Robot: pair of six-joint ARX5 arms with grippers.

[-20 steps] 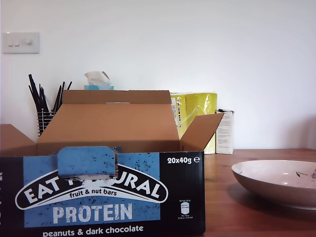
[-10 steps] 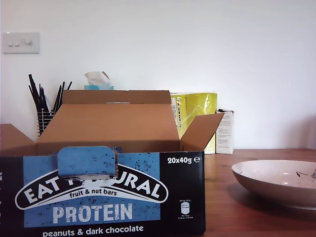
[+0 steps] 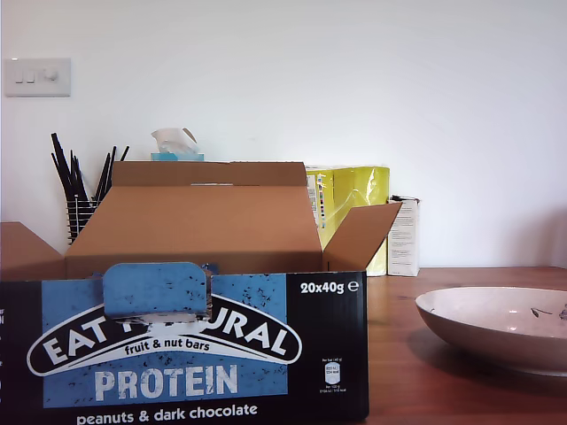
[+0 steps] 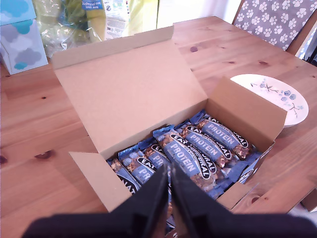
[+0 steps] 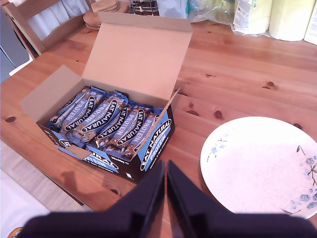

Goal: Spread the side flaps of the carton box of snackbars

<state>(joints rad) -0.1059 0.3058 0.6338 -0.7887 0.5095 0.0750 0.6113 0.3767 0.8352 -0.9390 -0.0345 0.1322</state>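
Exterior view: your carton box of snackbars (image 3: 186,345) fills the view's left, side flaps (image 3: 359,235) angled outward, a bowl (image 3: 496,332) well apart on the table (image 3: 399,354).

First wrist view: my first pincer (image 4: 168,198), jaws pressed together and holding nothing, hovers over the bars (image 4: 190,153).

Second wrist view: my second pincer (image 5: 165,191), likewise pinched empty, hangs between box and plate (image 5: 262,166).
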